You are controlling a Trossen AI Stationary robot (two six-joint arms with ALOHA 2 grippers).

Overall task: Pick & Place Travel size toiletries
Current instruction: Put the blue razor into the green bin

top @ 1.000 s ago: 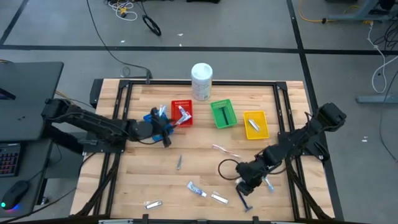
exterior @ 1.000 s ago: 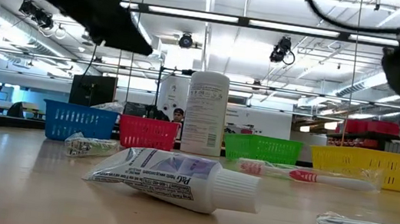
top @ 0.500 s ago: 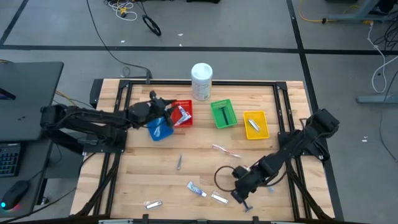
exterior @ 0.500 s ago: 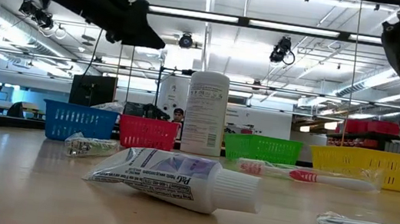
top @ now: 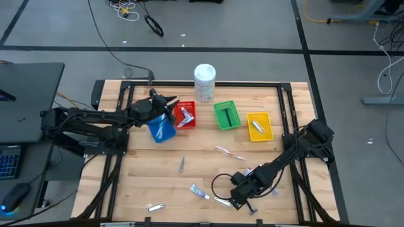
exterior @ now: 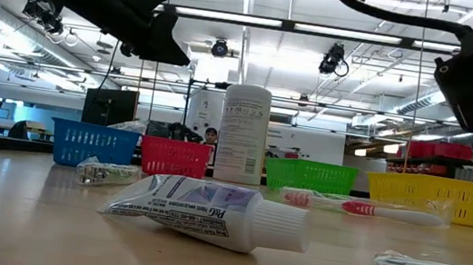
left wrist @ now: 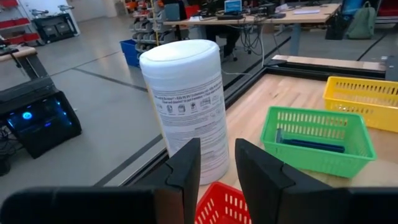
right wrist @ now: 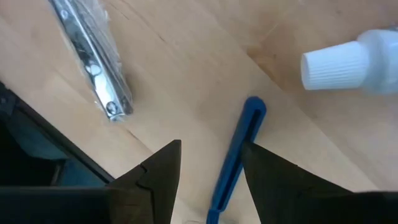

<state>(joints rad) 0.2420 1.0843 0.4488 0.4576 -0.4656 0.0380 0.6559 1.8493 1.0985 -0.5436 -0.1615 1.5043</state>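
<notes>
Over on the left, the left gripper point(top: 165, 101) hangs in the air above the back of the table, between the blue basket point(top: 161, 128) and the red basket point(top: 185, 115), its fingers point(left wrist: 184, 169) set a little apart with nothing between them, pointing toward the big white tub point(top: 204, 82) that stands upright at the table's far edge. The blue basket has something pale and wrapped lying in it, and the red basket holds a small red and white tube point(top: 187, 116). Moving along the row, the green basket point(top: 226, 115) carries a dark blue razor point(left wrist: 311, 145), and the yellow basket point(top: 259, 126) has a silvery sachet point(top: 256, 127) inside. Out on the open wood there's a small grey item point(top: 182, 164) lying alone near the middle, a pink toothbrush point(top: 228, 152) in front of the green basket, a white and blue toothpaste tube point(top: 199, 192) nearer the front, and a silvery sachet point(top: 155, 207) at the front edge. Now the right side: the right gripper point(top: 235, 197) is down low at the front of the table, fingers point(right wrist: 155, 177) about half open and empty, straddling a blue razor handle point(right wrist: 233, 162) that lies flat on the wood between them, untouched as far as I can see. Just beside it lie a clear-wrapped sachet point(right wrist: 91, 57) and the white cap of a tube point(right wrist: 341, 62).
</notes>
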